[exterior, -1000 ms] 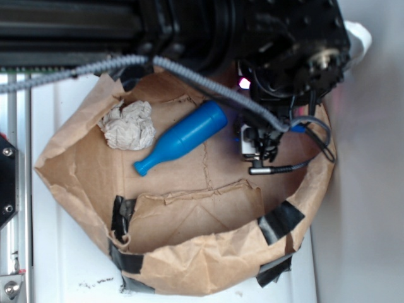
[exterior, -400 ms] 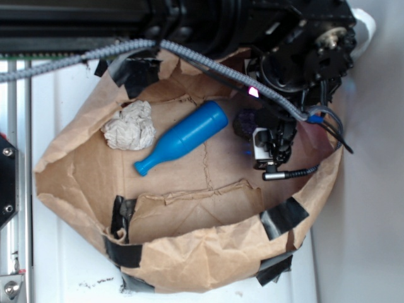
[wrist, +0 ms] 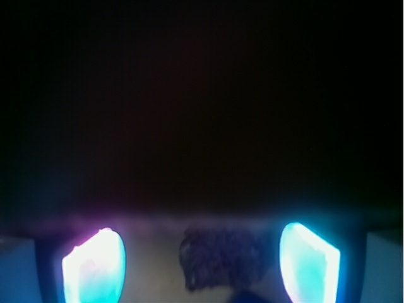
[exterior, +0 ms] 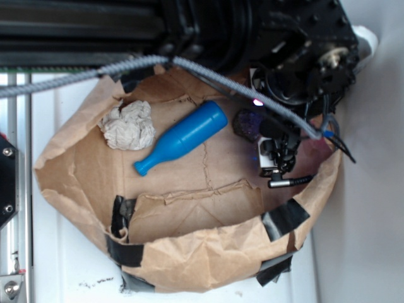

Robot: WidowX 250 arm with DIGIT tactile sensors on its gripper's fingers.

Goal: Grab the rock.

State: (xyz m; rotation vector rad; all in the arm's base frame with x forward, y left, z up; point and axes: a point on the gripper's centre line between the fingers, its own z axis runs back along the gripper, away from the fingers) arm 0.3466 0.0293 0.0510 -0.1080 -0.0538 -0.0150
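Observation:
The rock (exterior: 247, 124) is a small dark lump on the floor of the brown paper bag (exterior: 189, 252), just right of the blue pin's thick end. My gripper (exterior: 270, 130) hangs over the bag's right side, right beside the rock, and the black arm hides most of it. In the wrist view the rock (wrist: 221, 257) lies between my two glowing fingertips (wrist: 95, 268), with a clear gap on each side. My gripper (wrist: 202, 265) is open and holds nothing.
A blue bottle-shaped pin (exterior: 182, 137) lies diagonally in the middle of the bag. A crumpled white paper wad (exterior: 130, 125) sits at the bag's left. The bag's taped walls stand up all round. A grey cable (exterior: 95, 71) crosses the top.
The arm has shifted right and toward the bag's front. The rock, hidden under the arm at first, still shows beside the pin.

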